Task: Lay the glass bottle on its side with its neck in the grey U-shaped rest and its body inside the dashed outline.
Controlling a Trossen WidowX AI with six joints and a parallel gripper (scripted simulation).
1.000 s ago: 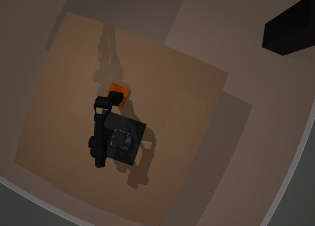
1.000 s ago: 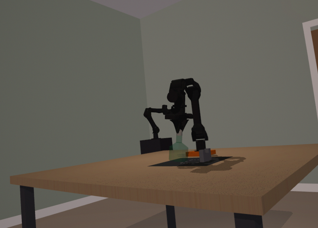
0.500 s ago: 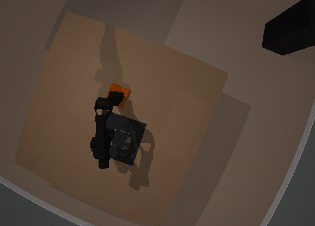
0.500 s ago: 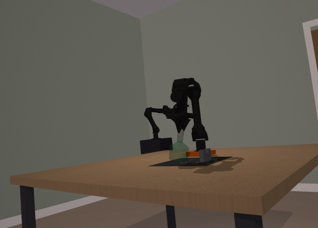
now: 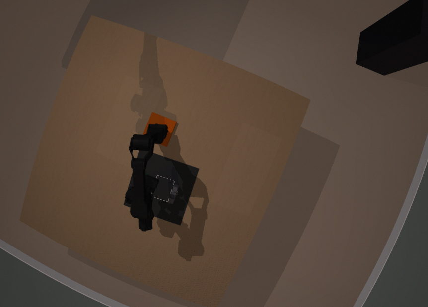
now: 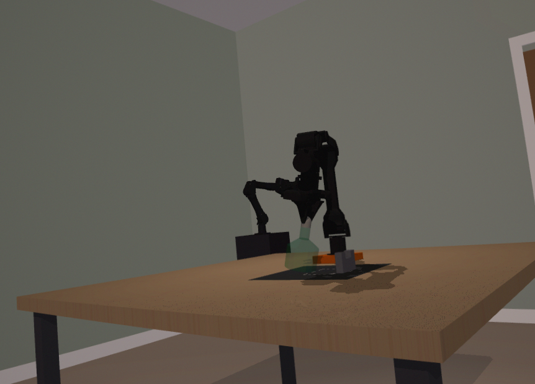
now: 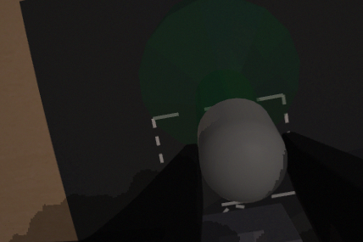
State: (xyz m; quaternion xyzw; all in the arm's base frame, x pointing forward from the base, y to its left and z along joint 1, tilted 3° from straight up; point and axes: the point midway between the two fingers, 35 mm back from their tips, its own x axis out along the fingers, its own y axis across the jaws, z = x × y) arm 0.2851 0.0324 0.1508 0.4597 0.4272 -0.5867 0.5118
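The green glass bottle (image 6: 301, 254) (image 7: 220, 30) stands nearly upright, its neck leaning slightly toward the grey rest. My gripper (image 6: 306, 219) (image 7: 240, 149) points down and is shut on the bottle's pale top. The arm hides the bottle in the top view. The grey U-shaped rest (image 5: 174, 193) (image 6: 344, 261) (image 7: 267, 217) stands at one end of the dashed outline (image 5: 157, 175) (image 7: 167, 116). In the wrist view the bottle's body overlaps the outline's side away from the rest. I cannot tell whether its base touches the mat.
The black mat (image 5: 190, 178) (image 6: 276, 275) (image 7: 85, 56) lies on the wooden table (image 5: 249, 114) (image 6: 223, 299). An orange block (image 5: 157, 118) (image 6: 359, 256) lies under the arm's base, near the mat. A dark box (image 6: 252, 245) with a jointed shape on it stands behind.
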